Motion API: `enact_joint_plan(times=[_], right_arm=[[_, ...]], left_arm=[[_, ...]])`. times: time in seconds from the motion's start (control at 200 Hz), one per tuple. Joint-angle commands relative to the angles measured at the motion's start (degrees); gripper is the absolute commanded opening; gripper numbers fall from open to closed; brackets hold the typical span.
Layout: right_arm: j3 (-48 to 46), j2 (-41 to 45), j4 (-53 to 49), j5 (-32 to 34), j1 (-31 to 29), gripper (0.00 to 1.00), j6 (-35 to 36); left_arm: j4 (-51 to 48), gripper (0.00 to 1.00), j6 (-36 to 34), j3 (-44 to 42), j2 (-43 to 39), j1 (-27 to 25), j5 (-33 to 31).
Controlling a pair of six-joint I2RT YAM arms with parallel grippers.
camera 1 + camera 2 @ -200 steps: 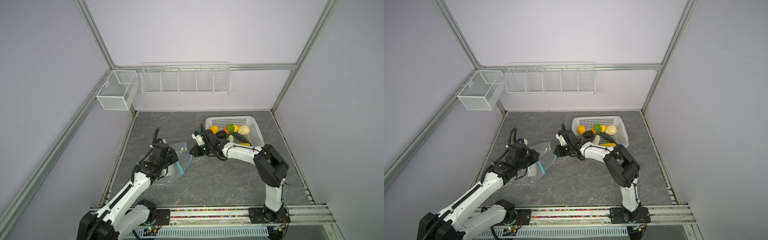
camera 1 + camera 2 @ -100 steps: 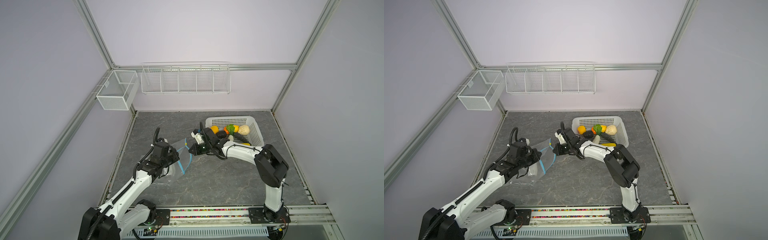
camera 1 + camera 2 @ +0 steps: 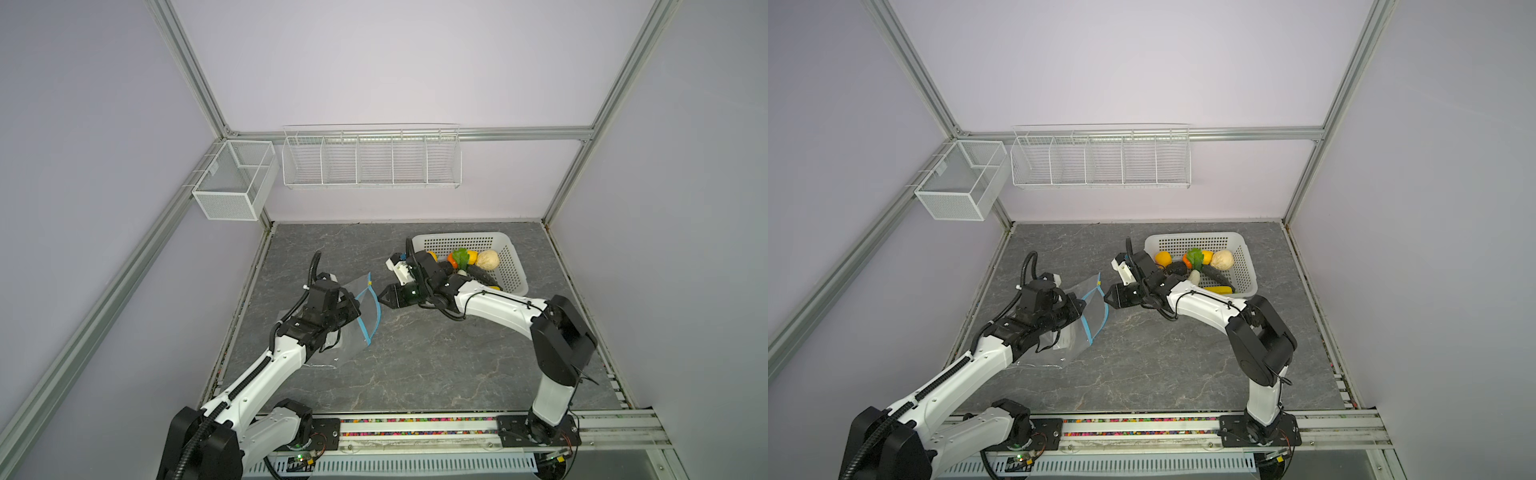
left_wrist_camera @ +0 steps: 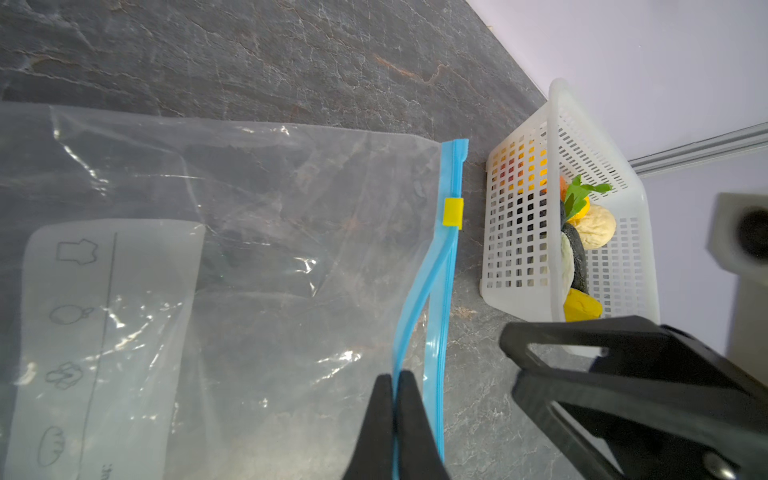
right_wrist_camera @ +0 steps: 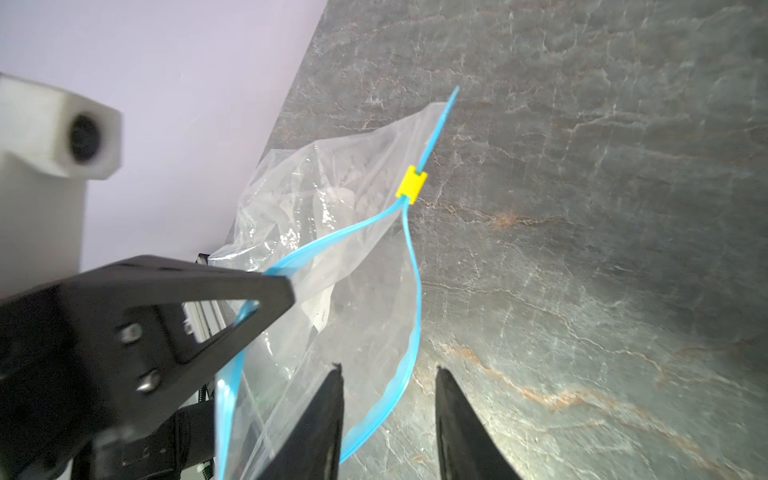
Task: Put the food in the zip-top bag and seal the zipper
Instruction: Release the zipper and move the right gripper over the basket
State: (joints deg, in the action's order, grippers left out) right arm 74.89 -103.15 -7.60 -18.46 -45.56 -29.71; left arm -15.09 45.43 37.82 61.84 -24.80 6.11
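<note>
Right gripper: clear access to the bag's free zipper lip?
Likely yes: the right gripper is open with the free zipper lip at its fingertips, nothing between; the left gripper pinches the other lip.

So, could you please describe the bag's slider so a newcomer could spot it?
On the grey table, left of the white basket, is a clear bag. Near the far end of its blue zipper strip sits the slider: a tiny yellow clip, the bag's only yellow part.

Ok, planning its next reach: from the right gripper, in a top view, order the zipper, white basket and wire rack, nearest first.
1. zipper: right at the right gripper.
2. white basket: behind it, rightward.
3. wire rack: on the back wall.
</note>
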Motion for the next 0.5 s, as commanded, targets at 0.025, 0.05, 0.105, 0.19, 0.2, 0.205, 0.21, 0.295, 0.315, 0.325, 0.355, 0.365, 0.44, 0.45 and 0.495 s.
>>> enact_joint_plan(times=[0.025, 0.05, 0.105, 0.19, 0.2, 0.205, 0.21, 0.295, 0.315, 0.325, 0.355, 0.365, 0.44, 0.45, 0.495], right_arm=[[-0.46, 4.22, -5.50, 3.32, 0.69, 0.41, 3.35], [-0.45, 4.71, -6.09, 3.86, 1.02, 0.41, 3.75], [-0.15, 5.60, -7.69, 5.60, 2.06, 0.41, 5.19], [1.85, 5.97, -12.23, 8.43, 4.31, 0.42, 7.93], [2.02, 5.95, -12.74, 8.68, 4.62, 0.42, 8.23], [2.06, 5.95, -12.90, 8.78, 4.79, 0.42, 8.34], [2.17, 5.95, -13.07, 8.92, 5.00, 0.42, 8.52], [3.13, 5.86, -15.37, 10.62, 8.06, 0.42, 10.94], [3.32, 5.86, -15.76, 11.25, 8.78, 0.42, 11.64], [3.37, 5.82, -15.97, 11.58, 9.03, 0.42, 12.01], [3.60, 5.69, -16.47, 12.51, 10.01, 0.42, 13.10], [3.68, 5.66, -16.62, 12.78, 10.37, 0.42, 13.41], [4.44, 4.74, -17.49, 14.50, 12.81, 0.43, 15.81], [4.57, 4.55, -17.70, 14.63, 13.14, 0.43, 16.13], [5.33, 3.67, -18.26, 15.26, 14.60, 0.43, 17.28]], left_arm=[[2.26, 0.00, 0.95, 2.81, 1.68, -0.34, 0.52], [2.34, 0.00, 0.82, 3.16, 2.10, -0.34, 0.57], [2.67, 0.00, 0.87, 3.90, 3.24, -0.34, 0.79], [3.15, 0.00, 0.92, 5.24, 5.17, -0.34, 1.33], [3.16, 0.00, 0.96, 5.46, 5.49, -0.34, 1.42], [3.20, 0.00, 0.97, 5.53, 5.62, -0.34, 1.43], [3.26, 0.00, 0.88, 5.65, 5.68, -0.38, 1.49], [3.31, 0.00, 0.65, 7.43, 7.76, -0.43, 2.03], [3.33, 0.00, 0.47, 7.85, 8.07, -0.43, 2.13], [3.36, 0.00, 0.63, 8.09, 8.35, -0.43, 2.19], [3.46, 0.00, 0.64, 8.61, 9.07, -0.43, 2.31], [3.48, 0.00, 0.65, 8.83, 9.32, -0.43, 2.39], [3.59, 0.00, 0.46, 10.17, 11.07, -0.43, 3.07], [3.58, 0.00, 0.45, 10.34, 11.34, -0.43, 3.15], [3.69, 0.00, 0.64, 11.17, 12.34, -0.43, 3.69]])
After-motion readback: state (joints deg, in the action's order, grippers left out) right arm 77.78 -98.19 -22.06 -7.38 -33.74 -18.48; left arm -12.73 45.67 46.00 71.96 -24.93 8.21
